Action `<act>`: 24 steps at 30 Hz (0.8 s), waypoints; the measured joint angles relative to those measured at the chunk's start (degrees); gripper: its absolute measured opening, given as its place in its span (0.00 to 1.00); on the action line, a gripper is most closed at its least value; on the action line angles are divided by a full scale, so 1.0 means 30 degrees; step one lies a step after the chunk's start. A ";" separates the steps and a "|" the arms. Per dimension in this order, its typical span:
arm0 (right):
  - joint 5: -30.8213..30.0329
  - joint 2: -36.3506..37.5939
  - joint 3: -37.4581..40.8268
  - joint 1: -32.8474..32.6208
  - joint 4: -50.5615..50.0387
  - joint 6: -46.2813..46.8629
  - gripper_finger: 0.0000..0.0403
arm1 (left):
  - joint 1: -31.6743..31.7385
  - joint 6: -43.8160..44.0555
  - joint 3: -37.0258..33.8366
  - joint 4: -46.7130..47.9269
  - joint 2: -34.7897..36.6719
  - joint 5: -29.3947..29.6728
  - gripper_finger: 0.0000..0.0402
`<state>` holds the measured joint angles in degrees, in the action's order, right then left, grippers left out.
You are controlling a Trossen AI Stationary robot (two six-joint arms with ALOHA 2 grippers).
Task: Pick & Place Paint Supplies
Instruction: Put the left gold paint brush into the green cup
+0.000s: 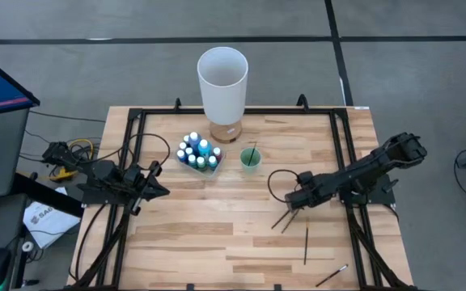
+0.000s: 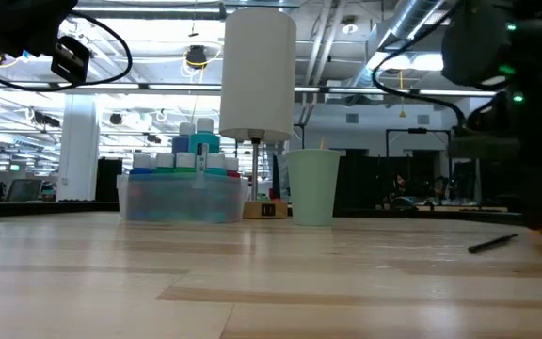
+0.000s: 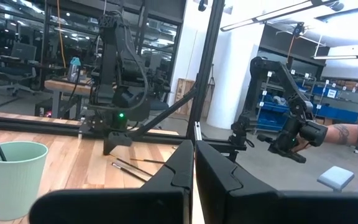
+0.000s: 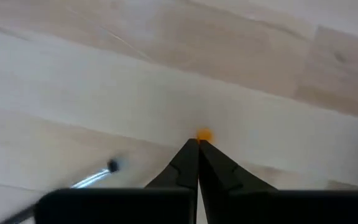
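Fingers together on both arms: the left gripper [image 1: 158, 191] is pressed closed with nothing in it, parked at the left table edge. The right gripper [image 4: 198, 149] is down on the wood, closed at the tips, with an orange brush tip [image 4: 204, 134] peeking right at the tip line. Looks pinched on that brush, though the wrist view shows only the orange dot.

Left to right: paint bottles [image 1: 198, 151] sit packed in a clear tray [image 2: 184, 200] left of centre. The tall white cylinder [image 1: 222, 81] stands behind them, the small green cup [image 1: 251, 158] just beside the tray with one brush [image 1: 253, 151] already in it. Two dark brushes [image 1: 285, 217] are side by side at the right gripper, another brush [image 1: 306, 245] nearer the front, and one more [image 1: 331, 276] at the front edge.

Judgement: step is lifting a brush. Raise straight up and check that the handle comes with it, since the grip is right at the tip and could slip. The neighbouring brush may get dragged. The cup is small and light, so it is easily knocked on approach.
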<state>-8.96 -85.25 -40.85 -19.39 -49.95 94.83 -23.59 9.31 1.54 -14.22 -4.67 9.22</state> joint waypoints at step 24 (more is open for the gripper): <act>-0.9243 0.0087 -1.1131 0.1149 -0.9552 -0.5756 0.00 | -0.0005 0.0000 0.0000 -0.0095 0.0000 0.0070 0.00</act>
<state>-36.69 -84.99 -74.24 -15.94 -78.61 77.56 -23.61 9.31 1.54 -14.50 -4.67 9.43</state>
